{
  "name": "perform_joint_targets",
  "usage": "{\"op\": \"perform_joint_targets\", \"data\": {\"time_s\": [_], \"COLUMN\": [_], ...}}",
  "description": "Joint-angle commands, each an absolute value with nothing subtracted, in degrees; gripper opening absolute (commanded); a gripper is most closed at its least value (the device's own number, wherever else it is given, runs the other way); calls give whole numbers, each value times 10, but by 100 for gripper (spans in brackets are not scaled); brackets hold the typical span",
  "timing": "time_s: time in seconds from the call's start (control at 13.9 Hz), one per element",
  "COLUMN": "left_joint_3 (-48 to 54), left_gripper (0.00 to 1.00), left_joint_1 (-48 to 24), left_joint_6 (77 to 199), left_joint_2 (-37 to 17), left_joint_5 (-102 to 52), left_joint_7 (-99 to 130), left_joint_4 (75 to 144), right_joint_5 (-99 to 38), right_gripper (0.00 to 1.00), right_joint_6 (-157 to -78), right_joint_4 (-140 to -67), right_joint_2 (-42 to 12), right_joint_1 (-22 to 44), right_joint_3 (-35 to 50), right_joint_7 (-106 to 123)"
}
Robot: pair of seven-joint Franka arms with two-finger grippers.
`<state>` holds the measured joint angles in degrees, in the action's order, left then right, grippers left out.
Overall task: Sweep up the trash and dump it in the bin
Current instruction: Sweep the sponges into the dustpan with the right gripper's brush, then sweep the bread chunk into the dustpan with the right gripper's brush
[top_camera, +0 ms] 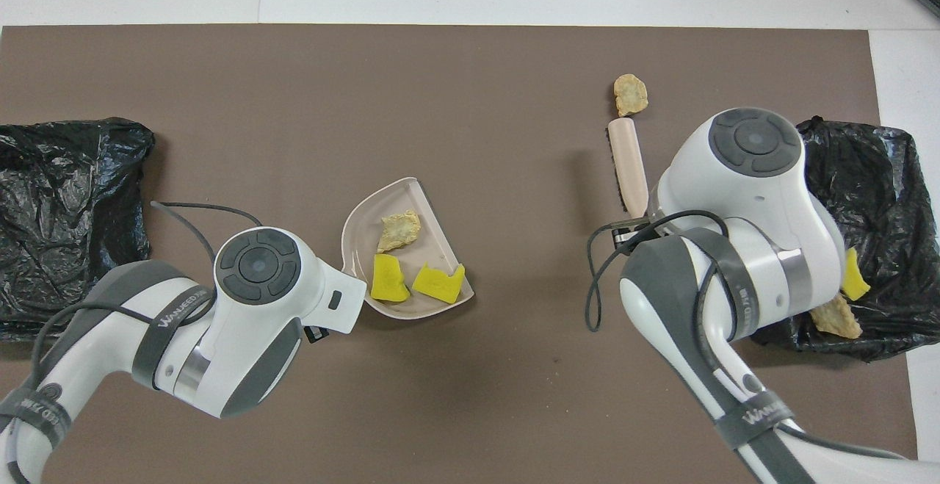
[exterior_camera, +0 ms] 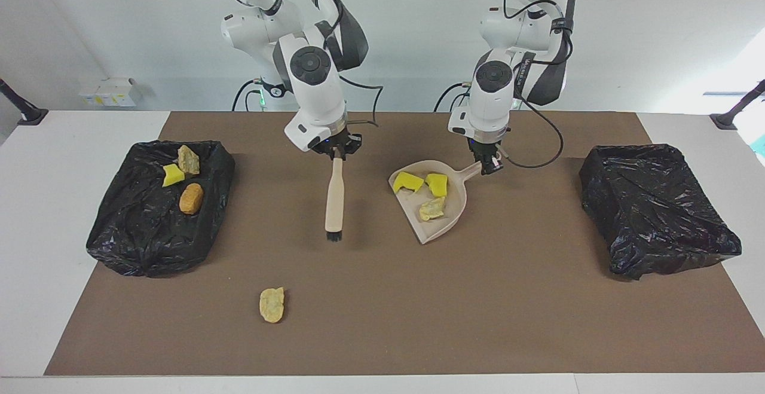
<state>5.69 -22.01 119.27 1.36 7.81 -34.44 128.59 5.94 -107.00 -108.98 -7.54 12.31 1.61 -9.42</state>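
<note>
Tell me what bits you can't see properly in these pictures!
- Overhead view: the right arm covers the orange-brown lump and part of that end's bin.
- Overhead view: the left arm hides the left claw and the dustpan handle.
- Overhead view: the right claw is under its own arm.
- Facing view: whether the brush bristles touch the mat is too small to tell.

Worktop (exterior_camera: 36, 214) white, covered by a plain brown mat (exterior_camera: 382, 298). Two glossy black bin liners (exterior_camera: 149, 226) (exterior_camera: 657, 208). Dustpan (exterior_camera: 445, 217) beige, holding two bright yellow chunks (exterior_camera: 408, 181) (exterior_camera: 437, 184) and one pale tan lump (exterior_camera: 431, 208). Brush (exterior_camera: 334, 199) beige-handled, bristles black.
</note>
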Motion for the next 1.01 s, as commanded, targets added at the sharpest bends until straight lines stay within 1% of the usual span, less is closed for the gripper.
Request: {"op": "perform_joint_targets", "data": {"time_s": [0.0,0.14,0.22,0.29,0.43,0.58,0.72,0.93], "left_joint_3": [51,51,51,51,51,51,51,51], "left_gripper": [0,0,0,0,0,0,0,0], "left_joint_1": [-224,-225,-225,-224,-224,-224,-225,-225], "left_joint_6": [1208,1208,1208,1208,1208,1208,1208,1208], "left_joint_2": [32,32,33,32,33,32,32,33], "left_joint_5": [85,85,84,85,85,84,84,85], "left_joint_7": [-324,-324,-324,-324,-324,-324,-324,-324], "left_joint_4": [1305,1306,1305,1306,1305,1306,1306,1306], "right_joint_5": [104,145,175,209,228,251,255,235], "right_gripper": [0,0,0,0,0,0,0,0], "right_joint_6": [-1108,-1151,-1158,-1163,-1175,-1221,-1233,-1229], "right_joint_4": [-1076,-1057,-1039,-1010,-952,-924,-901,-916], "right_joint_2": [-93,-126,-153,-180,-239,-278,-300,-301], "right_joint_1": [79,72,67,65,63,51,42,39], "right_joint_3": [25,25,24,25,24,23,23,28], "right_joint_7": [-23,17,26,65,94,91,86,79]}}
